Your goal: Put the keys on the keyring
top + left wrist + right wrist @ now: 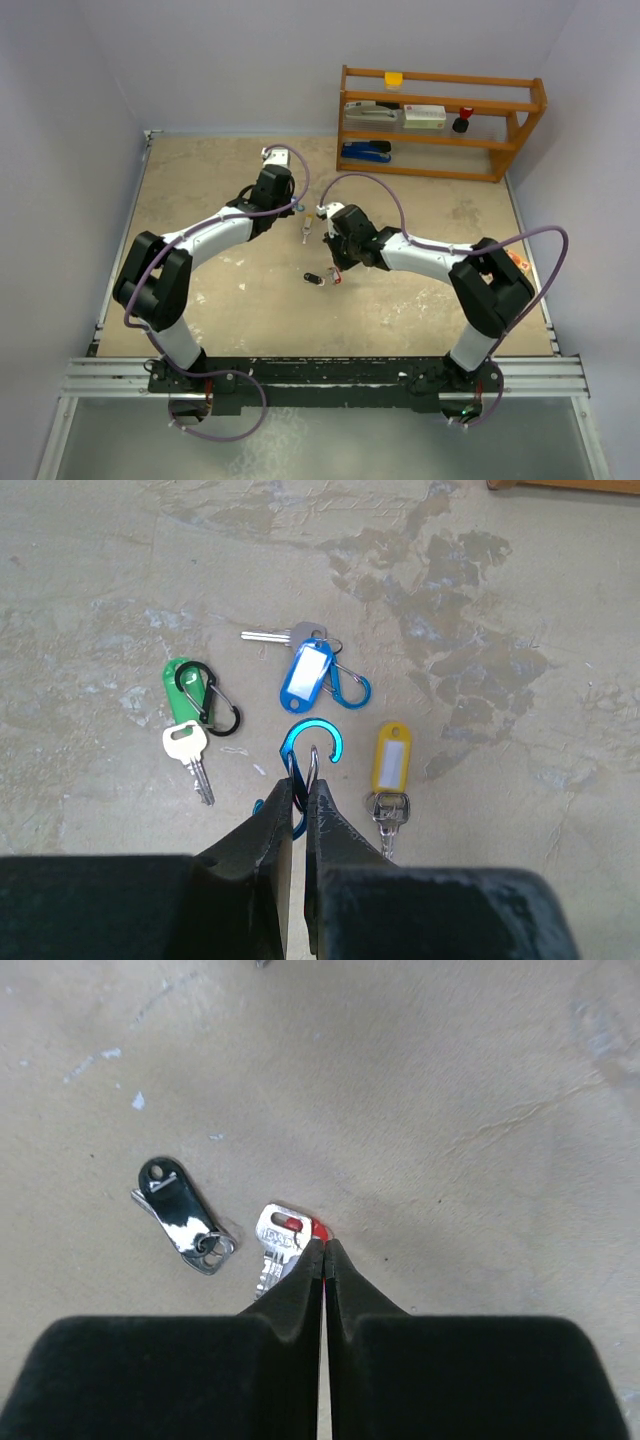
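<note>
My left gripper [300, 785] is shut on a blue carabiner-style keyring [313, 742], held well above the table. Beyond it lie three keys: one with a green tag [181, 688] and a black clip, one with a blue tag [305, 676] and a blue clip, and one with a yellow tag [391, 757]. In the right wrist view my right gripper [324, 1245] is shut on nothing, just above a silver key [272, 1243] with a red tag. A key with a black tag [175, 1210] lies to its left. From above, the right gripper [334, 275] is near the table's middle and the left gripper [300, 207] is farther back.
A wooden shelf [440, 120] stands at the back right with a blue stapler [366, 151], a box and small items on it. Purple cables loop over both arms. The worn tabletop [200, 200] ends at walls on the left and back.
</note>
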Motion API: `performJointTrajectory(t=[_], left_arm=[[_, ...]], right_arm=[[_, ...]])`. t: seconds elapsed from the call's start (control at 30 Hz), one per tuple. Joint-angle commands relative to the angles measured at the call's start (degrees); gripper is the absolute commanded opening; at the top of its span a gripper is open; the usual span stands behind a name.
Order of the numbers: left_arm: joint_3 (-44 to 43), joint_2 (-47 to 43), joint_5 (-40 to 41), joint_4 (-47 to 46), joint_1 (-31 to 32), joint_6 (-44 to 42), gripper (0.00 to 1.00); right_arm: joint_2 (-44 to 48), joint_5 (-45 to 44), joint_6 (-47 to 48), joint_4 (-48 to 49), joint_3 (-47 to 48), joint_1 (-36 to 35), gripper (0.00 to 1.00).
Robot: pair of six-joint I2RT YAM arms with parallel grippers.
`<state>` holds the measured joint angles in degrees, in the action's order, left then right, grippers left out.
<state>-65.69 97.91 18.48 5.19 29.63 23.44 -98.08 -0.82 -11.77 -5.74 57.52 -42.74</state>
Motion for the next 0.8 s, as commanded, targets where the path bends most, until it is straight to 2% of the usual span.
performJointTrajectory(t=[0.0,0.07,0.13,0.17,0.23,0.27,0.33,0.57,0.77], left_arm=[[0.4,-2.1,-0.4,-2.5,-0.5,0.7,0.00],[0.3,-2.2,-0.5,-2.4,-0.5,0.7,0.00],[0.3,-2.4,-0.5,-2.4,-0.5,0.7,0.00],[0.4,-2.5,-0.4,-2.4,-0.5,0.7,0.00],[0.4,-2.6,-0.4,-2.4,-0.5,0.7,0.00],[0.4,-2.7,-0.4,-2.4,-0.5,0.6,0.00],[0.4,-2.7,-0.4,-2.4,-0.5,0.6,0.00],[0.6,-2.9,-0.5,-2.4,-0.6,0.5,0.00],[0.8,-3.2,-0.4,-2.5,-0.7,0.5,0.00]], right_arm=[[3.5,-2.7,-0.1,3.4,0.5,-0.3,0.00],[3.1,-2.7,-0.5,2.7,1.3,-0.3,0.02],[3.0,-2.8,-1.1,1.7,2.1,-0.2,0.09],[3.0,-2.9,-1.6,1.1,2.4,-0.2,0.15],[3.0,-2.9,-2.5,0.0,3.0,-0.2,0.40],[2.7,-3.0,-3.0,-1.1,3.6,-0.2,0.49],[2.1,-3.8,-5.2,-4.5,5.2,-0.2,0.56],[0.5,-2.0,-5.3,-6.3,5.6,-0.3,0.59],[-1.1,0.6,-2.3,-5.8,5.0,-0.4,0.52]])
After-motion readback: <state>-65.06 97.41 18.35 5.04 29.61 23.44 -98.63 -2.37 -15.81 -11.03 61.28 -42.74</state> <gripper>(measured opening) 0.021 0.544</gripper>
